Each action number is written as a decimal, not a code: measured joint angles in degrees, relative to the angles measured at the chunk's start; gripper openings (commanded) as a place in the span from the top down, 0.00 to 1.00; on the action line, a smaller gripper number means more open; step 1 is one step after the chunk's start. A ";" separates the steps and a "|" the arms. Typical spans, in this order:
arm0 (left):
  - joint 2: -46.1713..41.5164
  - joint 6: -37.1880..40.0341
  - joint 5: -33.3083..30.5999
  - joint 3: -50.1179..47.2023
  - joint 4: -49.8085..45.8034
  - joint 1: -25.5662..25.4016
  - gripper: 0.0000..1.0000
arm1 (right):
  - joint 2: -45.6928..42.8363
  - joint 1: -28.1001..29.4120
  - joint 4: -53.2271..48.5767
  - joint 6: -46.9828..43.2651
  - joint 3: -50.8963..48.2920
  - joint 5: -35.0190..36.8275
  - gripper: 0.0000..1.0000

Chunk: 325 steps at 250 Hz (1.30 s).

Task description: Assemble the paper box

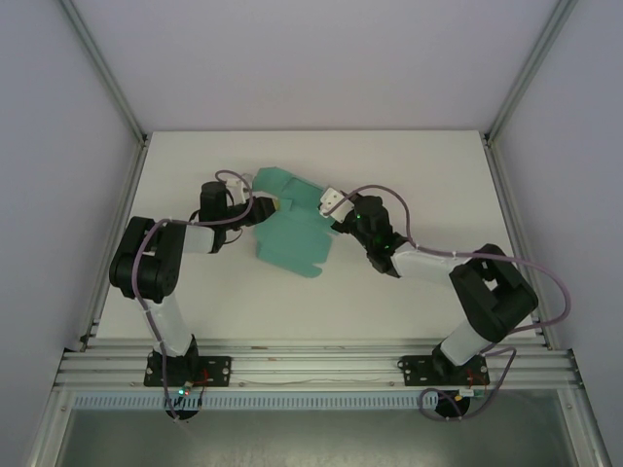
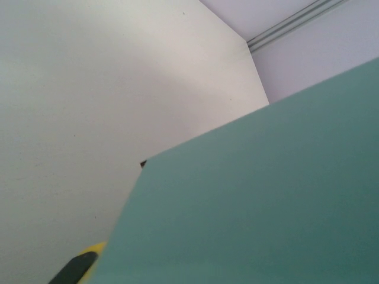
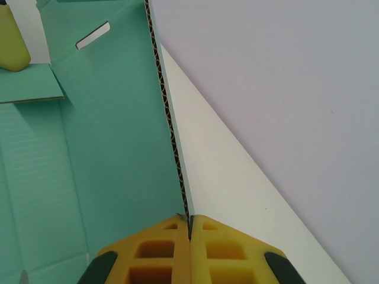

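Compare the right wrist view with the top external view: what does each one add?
Right wrist: the corrugated edge of the paper box, clamped in the jaws of the right gripper, and a slot cut in one panel. Top external: most of the sheet's outline, with the left gripper at its opposite side. Shared: the teal card and the white table.

Yellow jaws pinch the paper box [image 3: 112, 148] by its corrugated edge — table [image 3: 237, 195] beyond.

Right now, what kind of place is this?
Probably a robot lab booth: white table, pale walls on silver metal rails, two black robot arms at a teal-green card paper box.
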 measured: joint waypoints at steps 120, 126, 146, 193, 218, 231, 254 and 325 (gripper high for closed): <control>-3.61 6.93 -6.12 1.36 -13.64 -1.57 1.00 | -0.72 -0.20 -5.18 -3.21 0.09 -1.90 1.00; -3.85 7.23 -6.84 1.70 -14.80 -1.84 1.00 | -0.70 -0.15 -5.40 -4.00 0.20 -1.70 1.00; -4.20 7.28 -8.87 2.97 -18.53 -2.45 1.00 | 0.11 0.63 -5.57 -7.69 0.90 0.11 1.00; -4.52 8.00 -13.11 3.30 -24.48 -2.60 0.55 | 4.07 3.13 -4.70 -15.30 2.47 4.90 1.00; -6.21 8.94 -16.61 3.17 -28.65 -2.56 0.46 | 4.52 3.23 -4.63 -17.77 2.49 5.70 1.00; -7.43 9.62 -18.27 3.17 -30.42 -2.49 0.37 | 4.55 3.23 -4.66 -18.95 2.54 6.05 1.00; -10.16 11.04 -20.81 3.13 -33.14 -2.08 0.16 | 4.55 3.23 -4.66 -21.05 2.58 6.69 1.00; -17.11 12.85 -27.63 2.93 -36.85 1.27 0.00 | 7.50 3.98 0.66 -31.95 2.54 10.03 1.00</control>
